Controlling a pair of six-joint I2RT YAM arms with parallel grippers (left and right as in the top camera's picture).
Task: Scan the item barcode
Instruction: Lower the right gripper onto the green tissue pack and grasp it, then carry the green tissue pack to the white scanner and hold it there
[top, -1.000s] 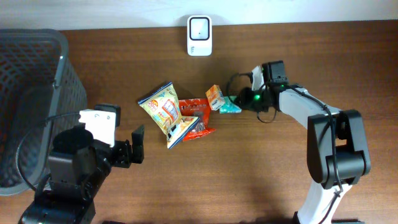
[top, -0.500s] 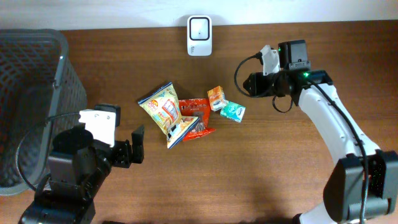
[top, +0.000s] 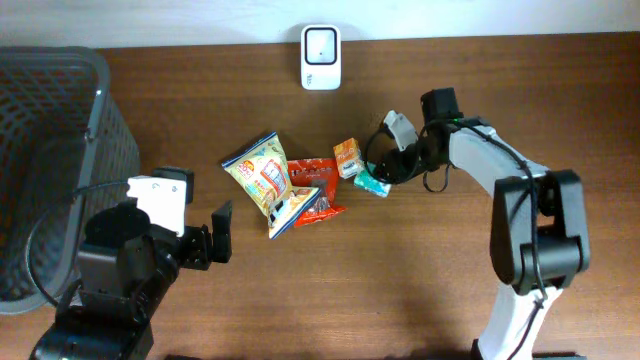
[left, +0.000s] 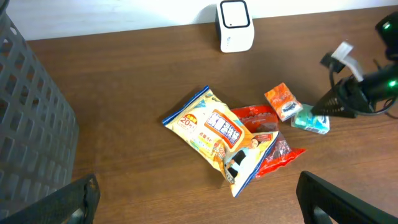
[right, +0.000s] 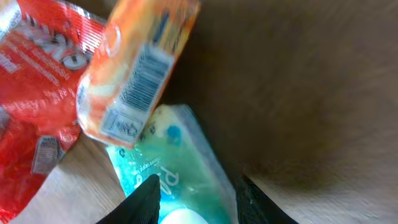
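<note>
Straddling the near end of the teal packet (left: 311, 122), right hand (right: 196, 186) sits low over the bench (top: 300, 300), one finger on each side of it. Jaws partly apart. Can't tell if they are clamping the packet or just flanking it. The packet lies flat on the bench, just right of the item pile and well short of the white scanner (top: 321, 44), which stands at the far edge.

Orange packet (top: 346, 156) is touching the teal one on its far-left side. The right wrist view shows it tilted, with its barcode (right: 140, 74) visible. Red wrapper (top: 318, 195) lies left of both, partly under the yellow snack bag (top: 262, 172).

Left hand (left: 198, 180) is wide open and holds nothing. It's parked near the front-left of the bench, well apart from the pile and facing it. Grey mesh basket (top: 50, 150) is at the left end of the bench.
</note>
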